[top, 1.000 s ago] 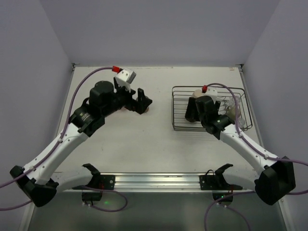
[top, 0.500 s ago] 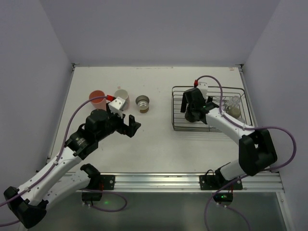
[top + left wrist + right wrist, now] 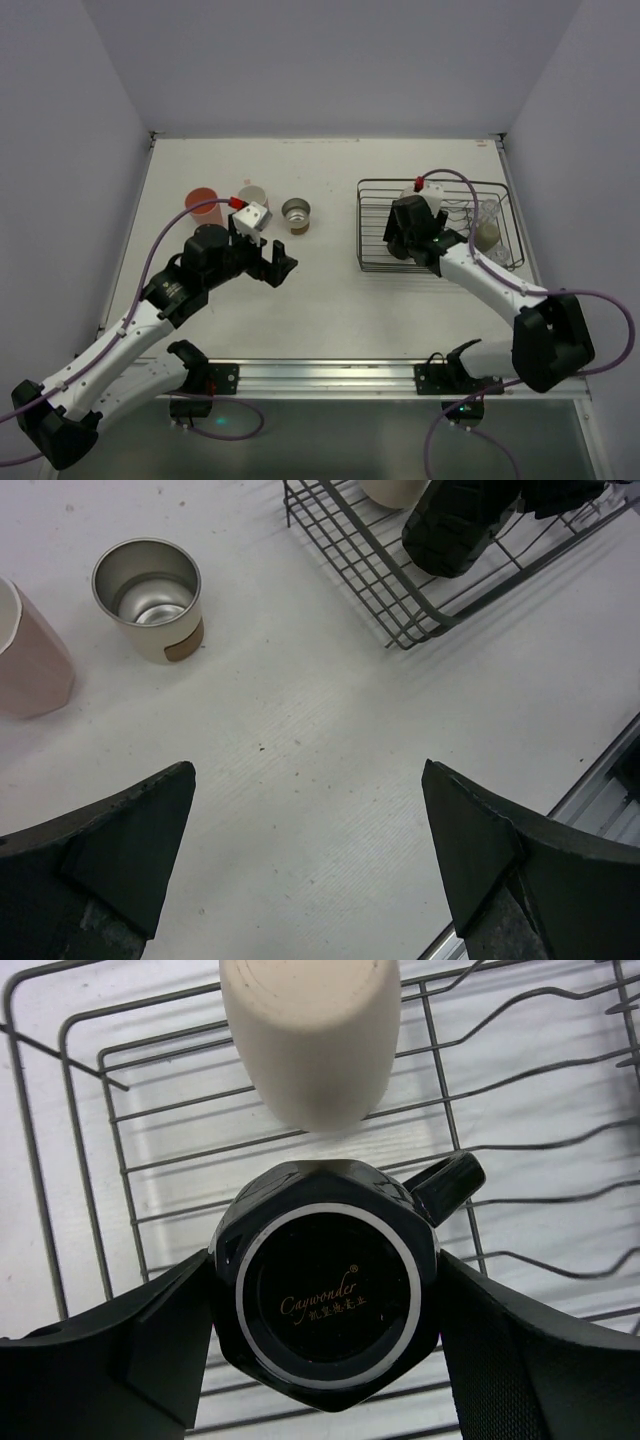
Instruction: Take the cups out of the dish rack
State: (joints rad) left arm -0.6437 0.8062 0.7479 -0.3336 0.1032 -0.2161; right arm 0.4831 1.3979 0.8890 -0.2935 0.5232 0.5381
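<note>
The dish rack [image 3: 366, 232] stands at the right of the table. My right gripper [image 3: 325, 1332] reaches into it, and its fingers [image 3: 140, 1345] press both sides of an upturned dark mug [image 3: 325, 1260] whose handle [image 3: 446, 1186] points to the upper right. A beige cup [image 3: 310, 1035] lies just beyond the mug on the rack [image 3: 72, 1170]. More cups, one beige [image 3: 487, 236] and one clear [image 3: 491, 211], sit at the rack's right end. The salmon cup [image 3: 201, 200], pale pink cup [image 3: 252, 194] and metal cup [image 3: 296, 213] stand on the table. My left gripper [image 3: 281, 263] hangs open just in front of them.
In the left wrist view the metal cup [image 3: 148, 598] and the pink cup [image 3: 30, 655] stand upright at the upper left, and the rack's corner [image 3: 400, 630] is at the upper right. A metal rail [image 3: 320, 375] runs along the near table edge.
My left gripper has drawn back from the cups on the table, leaving them standing. The right gripper has settled lower in the rack and its fingers have closed in on the dark mug.
</note>
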